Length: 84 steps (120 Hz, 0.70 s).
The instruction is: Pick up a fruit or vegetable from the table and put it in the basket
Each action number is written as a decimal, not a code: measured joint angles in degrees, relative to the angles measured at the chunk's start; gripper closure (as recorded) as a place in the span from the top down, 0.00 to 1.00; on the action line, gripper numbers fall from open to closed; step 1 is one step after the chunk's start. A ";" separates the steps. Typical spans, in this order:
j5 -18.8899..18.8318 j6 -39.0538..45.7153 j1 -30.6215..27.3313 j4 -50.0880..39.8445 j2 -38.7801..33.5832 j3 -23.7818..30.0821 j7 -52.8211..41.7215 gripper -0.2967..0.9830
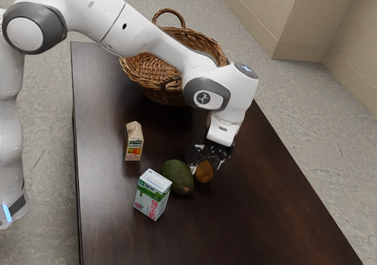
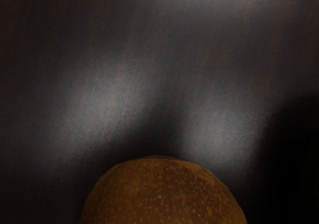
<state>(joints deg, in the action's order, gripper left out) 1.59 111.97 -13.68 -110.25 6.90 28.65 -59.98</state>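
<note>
My gripper [image 1: 205, 166] is low over the table, open, its two fingers spread around the upper part of a brownish-orange fruit [image 1: 204, 173]. In the wrist view the speckled, rounded top of the fruit [image 2: 163, 194] lies just under my hand. A dark green avocado [image 1: 177, 177] rests right beside the fruit, on the exterior view's left of it. The brown wicker basket [image 1: 154, 70] with a looped handle stands at the table's far end, partly hidden behind my arm.
A white and green milk carton [image 1: 152, 195] stands close to the avocado. A smaller beige carton [image 1: 134, 142] is upright farther toward the basket. All of these are on the dark wooden table [image 1: 259, 218], whose long edge runs along the exterior view's right.
</note>
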 joint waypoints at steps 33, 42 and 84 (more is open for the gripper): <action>-0.51 0.53 0.01 -0.08 0.61 0.00 -0.05 0.51; -0.61 0.68 -0.02 -0.06 0.46 0.01 0.03 0.46; -1.23 -14.03 -1.66 19.69 -15.47 -12.21 0.49 0.44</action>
<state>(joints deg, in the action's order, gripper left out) 0.36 97.94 -15.34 -90.56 -8.57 16.44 -59.49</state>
